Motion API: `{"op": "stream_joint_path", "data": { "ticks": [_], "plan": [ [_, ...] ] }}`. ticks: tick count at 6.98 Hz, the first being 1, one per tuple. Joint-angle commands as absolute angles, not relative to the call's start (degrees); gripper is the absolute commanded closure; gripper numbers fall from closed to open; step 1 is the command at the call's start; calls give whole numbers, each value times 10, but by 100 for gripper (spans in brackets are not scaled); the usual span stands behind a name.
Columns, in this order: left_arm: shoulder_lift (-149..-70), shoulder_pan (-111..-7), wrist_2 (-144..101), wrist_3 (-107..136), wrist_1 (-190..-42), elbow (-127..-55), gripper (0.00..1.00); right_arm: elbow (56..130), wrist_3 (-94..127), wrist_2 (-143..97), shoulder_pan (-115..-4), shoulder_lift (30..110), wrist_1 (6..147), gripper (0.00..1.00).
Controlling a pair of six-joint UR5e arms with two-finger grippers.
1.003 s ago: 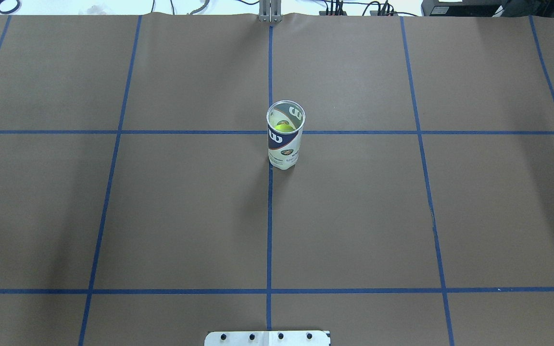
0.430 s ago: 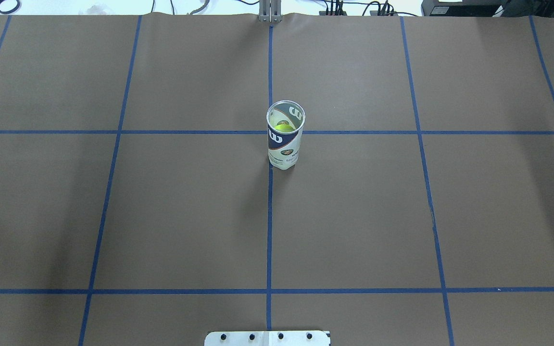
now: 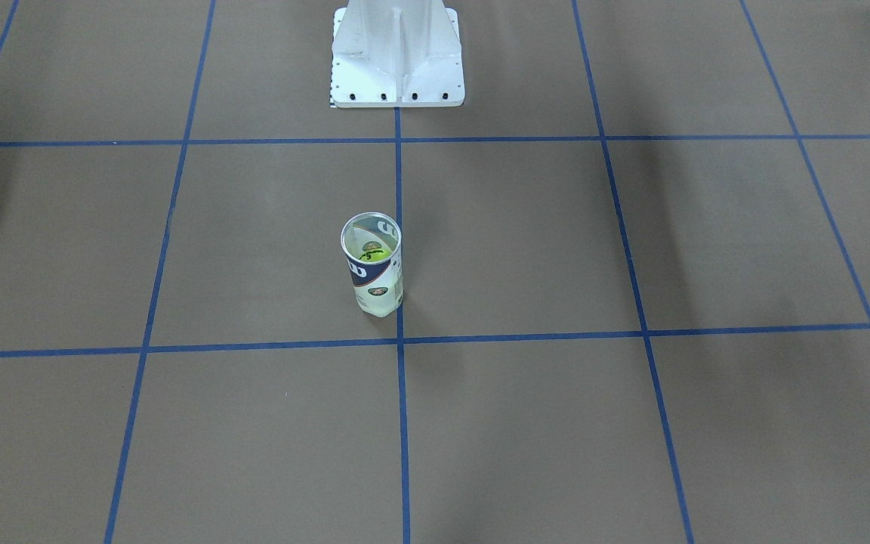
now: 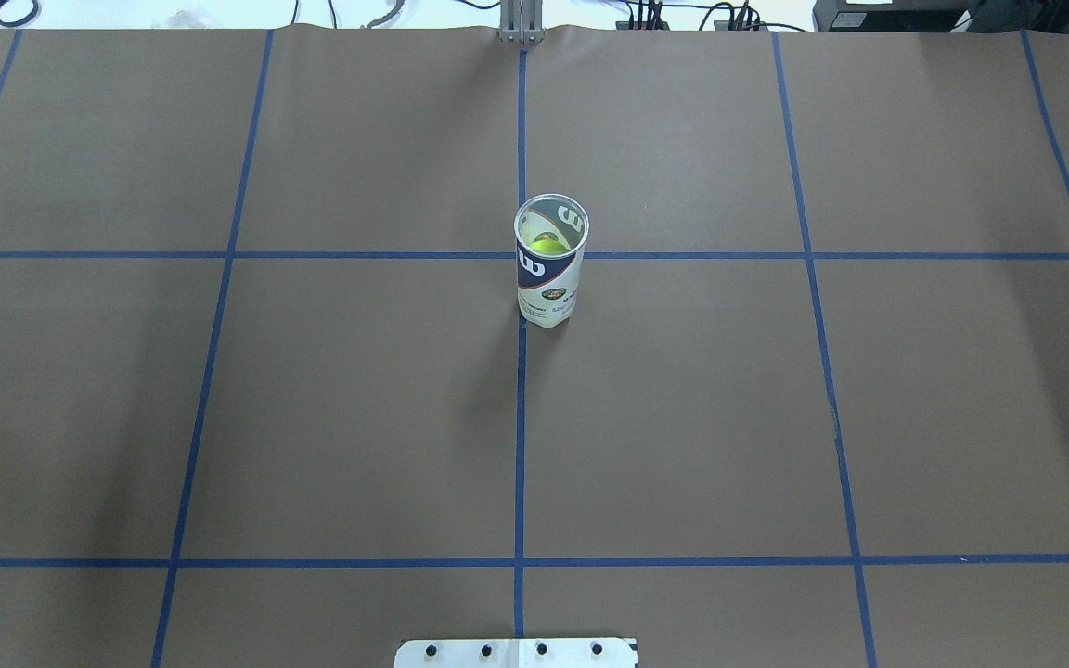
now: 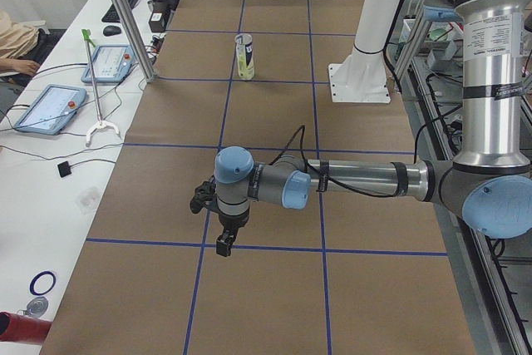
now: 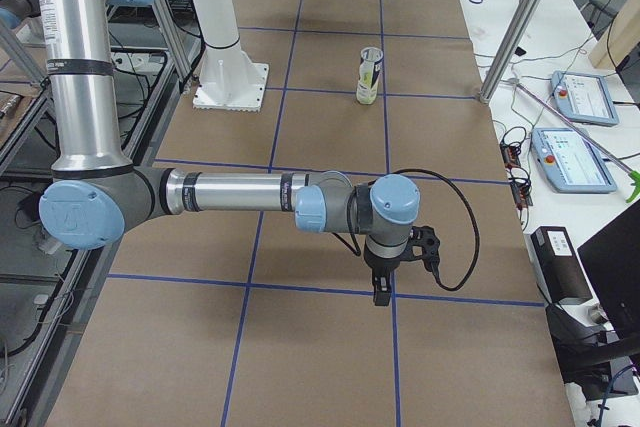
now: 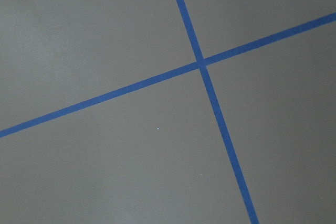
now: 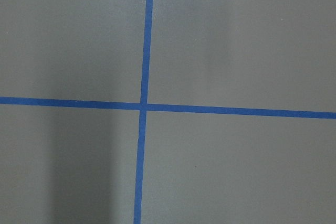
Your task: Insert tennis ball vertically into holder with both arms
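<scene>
Resting spot: tennis ball [image 4: 548, 245] inside the upright holder [image 4: 548, 292], middle of the table [image 4: 683, 417].
Left gripper [image 5: 223, 247]: well apart from holder; can't tell whether its fingers are apart or together.
Right gripper [image 6: 381, 294]: likewise, can't tell.

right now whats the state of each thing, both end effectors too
holder: upright on the table, top open, nothing gripping it
tennis ball: inside the holder, low down
left end effector: pointing down above the table, far from the holder; open or shut cannot be told
right end effector: pointing down, far from the holder; open or shut cannot be told
</scene>
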State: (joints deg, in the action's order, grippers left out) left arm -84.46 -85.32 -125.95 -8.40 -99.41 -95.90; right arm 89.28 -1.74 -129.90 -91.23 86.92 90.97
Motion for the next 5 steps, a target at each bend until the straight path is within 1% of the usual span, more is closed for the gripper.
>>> {"op": "stream_joint_path", "data": {
  "ticks": [1, 5],
  "plan": [
    [-845, -853, -1259, -84, -994, -957, 0, 889, -18, -1299, -912, 875, 910, 1],
    [-843, -853, -1259, -84, -994, -956, 0, 888, -18, -1299, -912, 883, 910, 1]
  ]
}}
